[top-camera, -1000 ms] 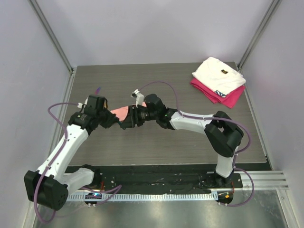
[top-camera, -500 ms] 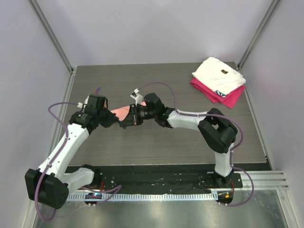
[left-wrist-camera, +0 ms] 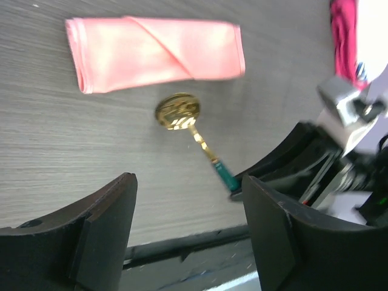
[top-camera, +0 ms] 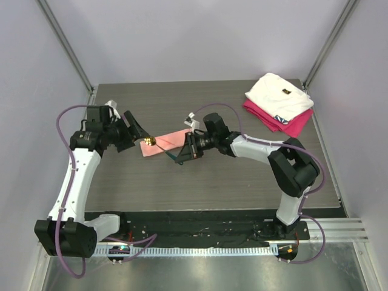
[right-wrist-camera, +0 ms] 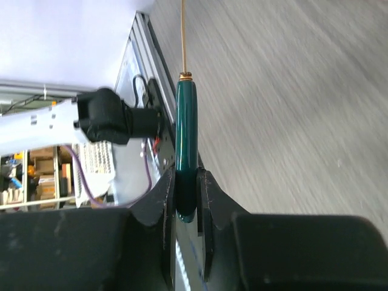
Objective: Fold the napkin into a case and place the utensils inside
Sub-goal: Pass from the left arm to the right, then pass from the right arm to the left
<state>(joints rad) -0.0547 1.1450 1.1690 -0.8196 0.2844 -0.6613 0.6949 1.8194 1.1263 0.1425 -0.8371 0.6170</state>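
The napkin (top-camera: 167,140) lies folded into a long salmon-pink strip on the table, with a diagonal flap across it (left-wrist-camera: 154,54). A spoon with a shiny gold bowl (left-wrist-camera: 177,111) and a green handle (right-wrist-camera: 186,145) hovers just in front of the strip. The gold bowl (top-camera: 151,142) is near the strip's left end. My right gripper (right-wrist-camera: 187,200) is shut on the end of the green handle and holds the spoon out toward the left (top-camera: 182,155). My left gripper (left-wrist-camera: 188,236) stands open and holds nothing. It sits left of the napkin (top-camera: 138,133). No other utensils show.
A folded white cloth (top-camera: 279,96) lies on a folded magenta cloth (top-camera: 285,123) at the back right corner. The table's metal front rail (right-wrist-camera: 142,66) runs well in front of the spoon handle. Part of the right gripper's body (left-wrist-camera: 303,157) shows at the right of the left wrist view.
My left gripper has opened and pulled back to the left, off the napkin. My right gripper has closed on the spoon's green handle and drawn back to the right, uncovering the folded strip.
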